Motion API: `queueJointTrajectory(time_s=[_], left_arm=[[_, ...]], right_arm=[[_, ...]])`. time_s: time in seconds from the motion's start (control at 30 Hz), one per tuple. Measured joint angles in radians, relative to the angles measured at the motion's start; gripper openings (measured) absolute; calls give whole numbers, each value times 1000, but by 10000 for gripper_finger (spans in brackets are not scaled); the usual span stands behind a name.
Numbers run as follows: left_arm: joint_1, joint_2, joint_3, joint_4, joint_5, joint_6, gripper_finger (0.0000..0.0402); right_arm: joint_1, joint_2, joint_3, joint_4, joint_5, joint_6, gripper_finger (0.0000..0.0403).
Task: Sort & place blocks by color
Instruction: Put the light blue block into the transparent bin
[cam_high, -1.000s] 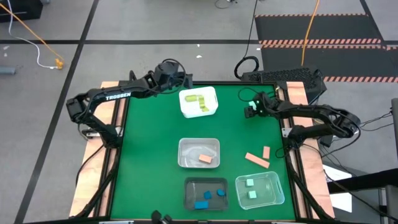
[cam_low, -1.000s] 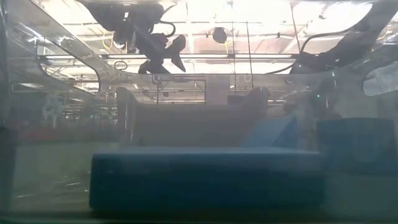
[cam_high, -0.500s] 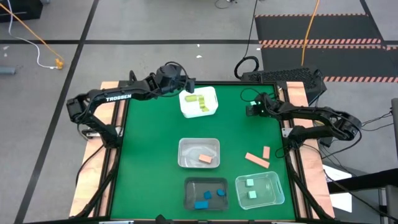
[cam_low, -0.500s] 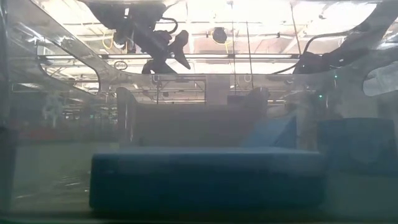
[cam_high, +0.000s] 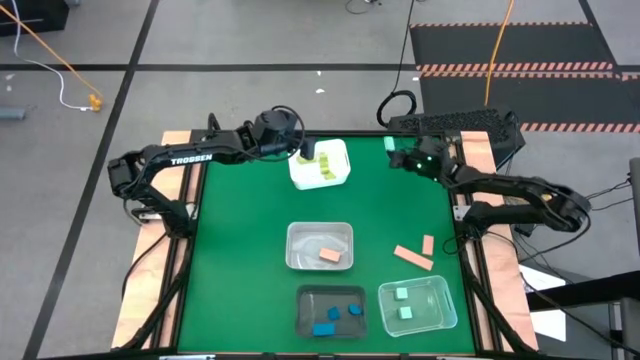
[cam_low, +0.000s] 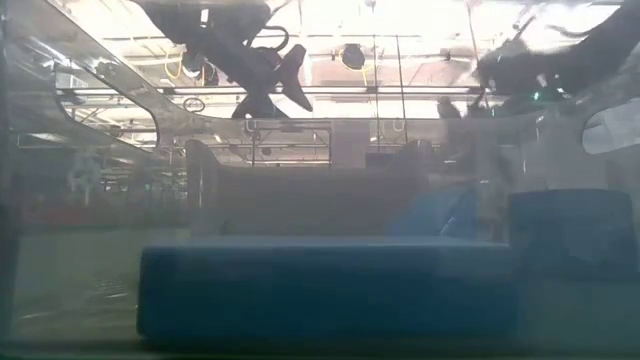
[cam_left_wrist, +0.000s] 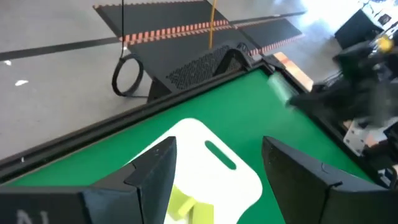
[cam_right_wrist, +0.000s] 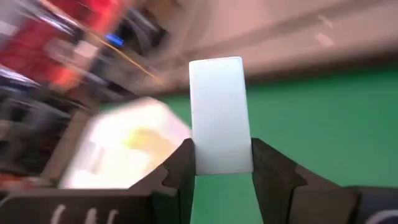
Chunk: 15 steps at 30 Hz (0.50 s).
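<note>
Mint green bar clamped upright in right gripper over far right of green table, left gripper w/ fingers apart, empty, above white tub w/ yellow blocks, far centre, salmon bars near right.

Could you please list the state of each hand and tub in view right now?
Left hand: open, empty, over the white tub.
Right hand: shut on mint bar, lifted.
White tub: holds yellow blocks.
Clear tub: holds two mint blocks.
Dark tub: holds blue blocks.
</note>
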Motion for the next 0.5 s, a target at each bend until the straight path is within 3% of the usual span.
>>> queueJointTrajectory(time_s=[0.27,0.5], left_arm=[[-12,0,0,-40,51,-15,237],[-28,0,0,-32,110,-46,237]], right_arm=[[120,-51,2,394,16,-7,107],[224,-49,2,445,103,-25,107]])
